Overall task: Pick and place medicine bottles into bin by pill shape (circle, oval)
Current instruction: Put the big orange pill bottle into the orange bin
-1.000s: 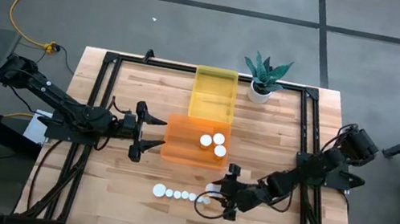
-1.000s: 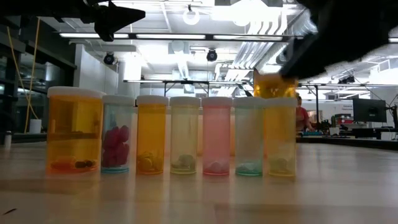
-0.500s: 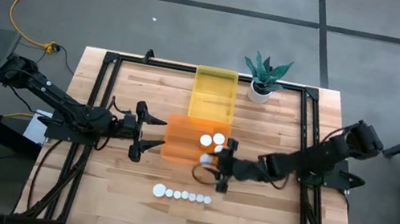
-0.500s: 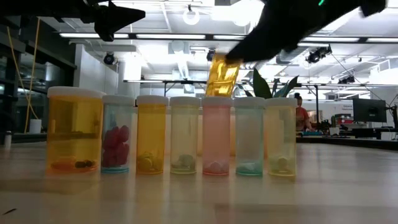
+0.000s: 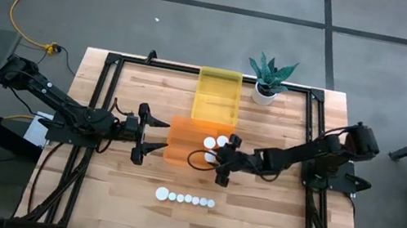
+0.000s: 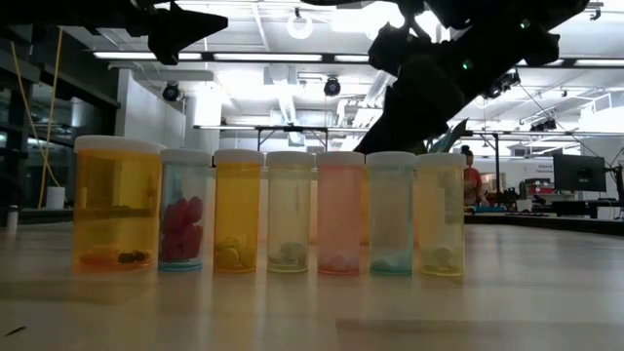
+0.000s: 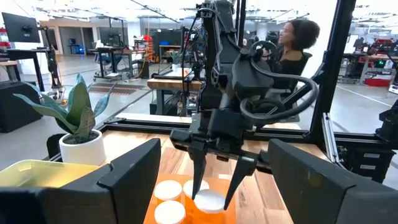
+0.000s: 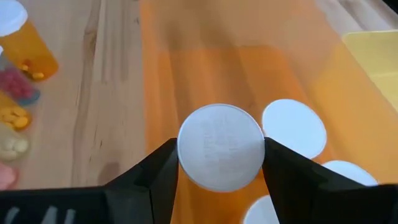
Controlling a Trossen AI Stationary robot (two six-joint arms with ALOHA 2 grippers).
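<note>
Right wrist view shows my right end effector gripping a light, stiff, white-capped medicine bottle at its cap, above the translucent orange bin.

Pale, matt planked wooden tabletop at centre frame carries a translucent glossy orange plastic tub; lower centre, clear tinted plastic bottles wear smooth matt white caps.

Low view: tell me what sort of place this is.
Probably a robotics lab or workshop. Behind the bottles it shows an open hall with ceiling strip lights, workbenches with a monitor, and a person seated there.
</note>
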